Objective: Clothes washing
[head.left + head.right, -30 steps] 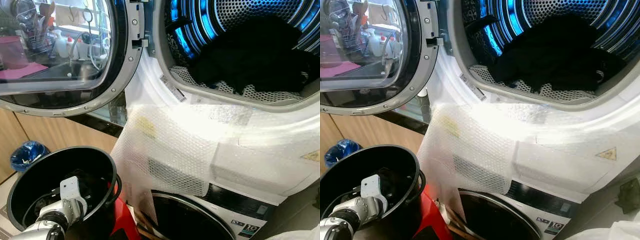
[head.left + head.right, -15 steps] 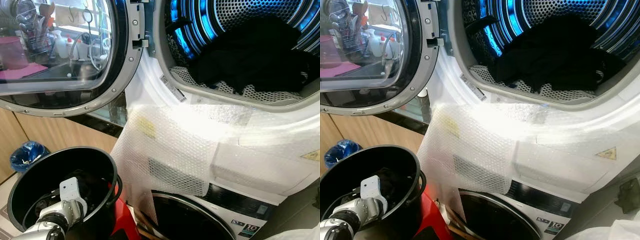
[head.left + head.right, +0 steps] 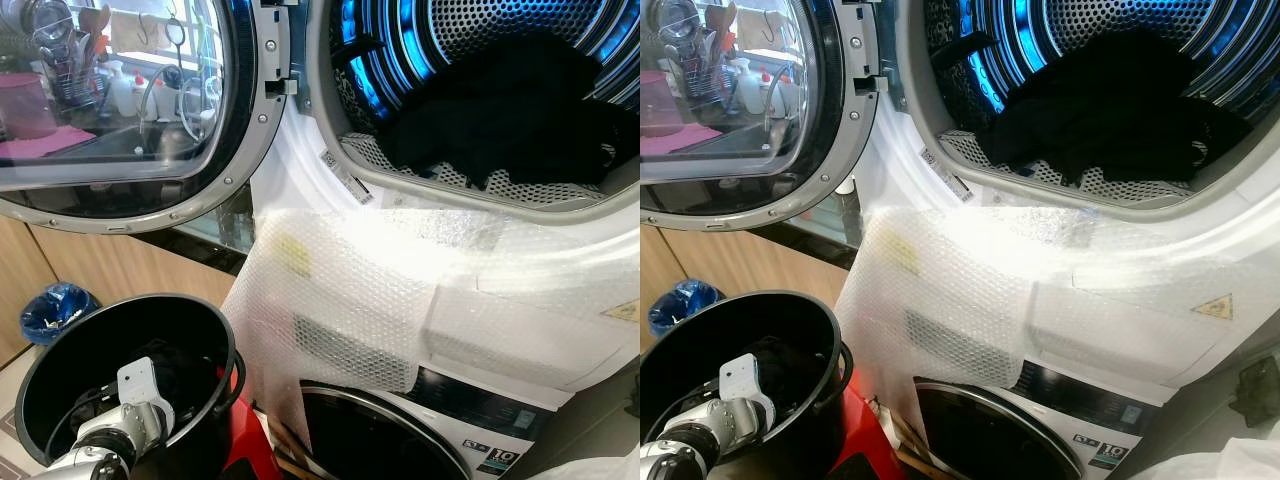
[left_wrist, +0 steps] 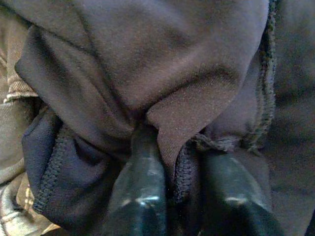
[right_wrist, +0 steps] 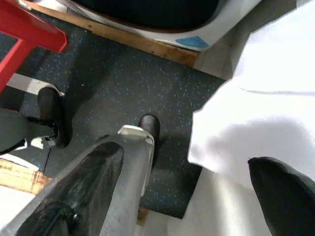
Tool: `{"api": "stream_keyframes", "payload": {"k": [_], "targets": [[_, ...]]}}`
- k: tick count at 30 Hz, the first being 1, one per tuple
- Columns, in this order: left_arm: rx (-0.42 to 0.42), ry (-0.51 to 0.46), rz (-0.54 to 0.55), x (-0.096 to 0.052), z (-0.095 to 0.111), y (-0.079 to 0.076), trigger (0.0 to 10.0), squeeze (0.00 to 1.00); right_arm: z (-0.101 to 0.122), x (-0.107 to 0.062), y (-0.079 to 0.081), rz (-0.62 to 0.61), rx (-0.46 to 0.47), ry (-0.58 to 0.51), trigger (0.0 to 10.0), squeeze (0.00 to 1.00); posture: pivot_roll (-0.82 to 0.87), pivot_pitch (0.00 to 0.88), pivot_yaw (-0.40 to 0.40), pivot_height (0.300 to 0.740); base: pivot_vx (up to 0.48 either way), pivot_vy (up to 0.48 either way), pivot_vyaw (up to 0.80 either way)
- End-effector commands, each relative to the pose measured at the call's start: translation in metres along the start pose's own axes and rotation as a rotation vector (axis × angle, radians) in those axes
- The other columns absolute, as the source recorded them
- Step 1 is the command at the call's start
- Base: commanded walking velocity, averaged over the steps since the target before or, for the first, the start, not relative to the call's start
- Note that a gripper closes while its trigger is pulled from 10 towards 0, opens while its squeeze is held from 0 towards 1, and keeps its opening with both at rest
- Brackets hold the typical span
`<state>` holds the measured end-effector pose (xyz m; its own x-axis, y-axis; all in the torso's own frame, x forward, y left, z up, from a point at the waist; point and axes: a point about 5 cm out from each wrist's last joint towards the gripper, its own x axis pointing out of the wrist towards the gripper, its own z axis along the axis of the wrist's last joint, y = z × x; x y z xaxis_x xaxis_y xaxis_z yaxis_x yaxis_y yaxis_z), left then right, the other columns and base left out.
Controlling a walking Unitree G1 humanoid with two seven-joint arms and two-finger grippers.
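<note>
Left gripper [image 4: 179, 206] pinching dark garment [image 4: 162, 73] inside black bucket [image 3: 60, 350].

Left gripper [image 4: 179, 196] tips buried (folds hide them) in dark garment [image 4: 162, 73].

Home laundry corner, stacked dryer [image 3: 480, 90], washer [image 3: 400, 440], wooden cabinets [image 3: 110, 265]

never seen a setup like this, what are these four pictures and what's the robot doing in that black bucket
This is a humanoid robot doing laundry. Two pictures come from its head, looking down; two come from cameras on its wrists. The head views show an open dryer drum holding dark clothes, its round door swung open, and a black bucket below. The left gripper reaches into the bucket; its wrist view shows the fingers pinching a fold of dark cloth. The right gripper hangs open above the speckled floor.
</note>
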<state>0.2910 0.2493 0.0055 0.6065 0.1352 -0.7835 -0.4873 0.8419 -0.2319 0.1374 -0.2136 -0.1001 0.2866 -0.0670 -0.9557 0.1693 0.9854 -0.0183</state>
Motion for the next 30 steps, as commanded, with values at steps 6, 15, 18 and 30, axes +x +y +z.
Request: {"api": "stream_keyframes", "payload": {"k": [6,15,18,30], "targets": [[-0.112,-0.011,-0.058,-0.001,0.003,-0.007,0.0,0.0,0.01,0.0,0.005,0.008,-0.039,-0.015,10.0,0.0,0.01,0.0,-0.035,0.74,0.0,0.0,0.0],[-0.2,-0.252,-0.341,-0.047,0.054,-0.042,0.0,0.0,0.014,0.0,0.014,0.031,-0.029,-0.036,10.0,0.0,0.05,0.0,-0.021,0.74,0.0,0.0,0.0],[-0.128,-0.323,-0.497,-0.081,0.06,-0.054,0.0,0.0,0.013,0.0,0.015,0.035,-0.035,-0.034,10.0,0.0,0.07,0.0,-0.023,0.74,0.0,0.0,0.0],[0.529,-0.448,-0.964,-0.183,0.059,-0.105,0.0,0.0,0.033,-0.001,0.027,0.082,-0.05,-0.112,10.0,0.0,0.11,0.0,-0.035,0.74,0.0,0.0,0.0]]}}
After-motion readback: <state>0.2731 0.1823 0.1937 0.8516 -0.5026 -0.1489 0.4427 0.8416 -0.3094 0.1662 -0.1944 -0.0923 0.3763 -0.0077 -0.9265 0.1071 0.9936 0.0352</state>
